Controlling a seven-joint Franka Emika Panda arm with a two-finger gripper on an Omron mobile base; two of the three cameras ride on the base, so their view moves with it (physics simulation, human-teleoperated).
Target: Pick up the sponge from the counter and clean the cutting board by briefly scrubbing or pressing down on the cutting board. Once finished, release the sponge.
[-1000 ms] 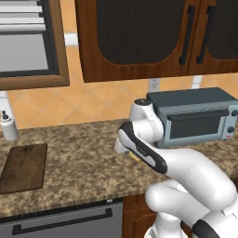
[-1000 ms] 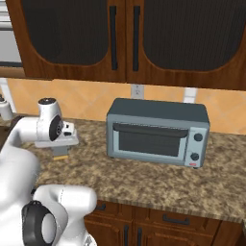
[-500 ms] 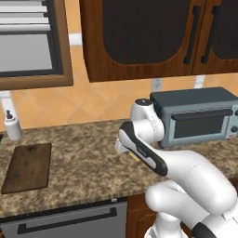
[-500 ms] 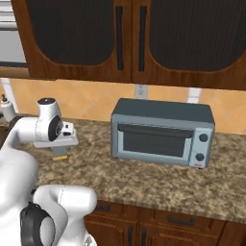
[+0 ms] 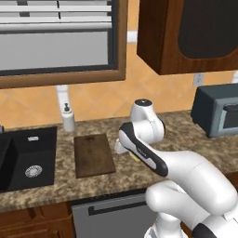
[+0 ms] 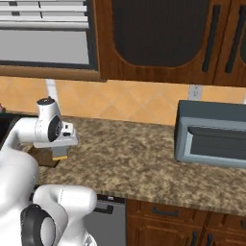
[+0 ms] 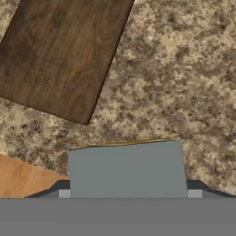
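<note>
Gripping what looks like the flat grey-blue sponge [image 7: 126,168], the pincer [image 7: 129,193] overlooks the grainy cutting board [image 7: 62,50].

a black sink basin [image 5: 25,160] and a white soap dispenser [image 5: 68,118] sit left of the claw; a grey toaster oven [image 6: 211,134] stands well to its right.

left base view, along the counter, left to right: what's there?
sink → soap dispenser → cutting board → gripper holding the sponge → toaster oven
</note>
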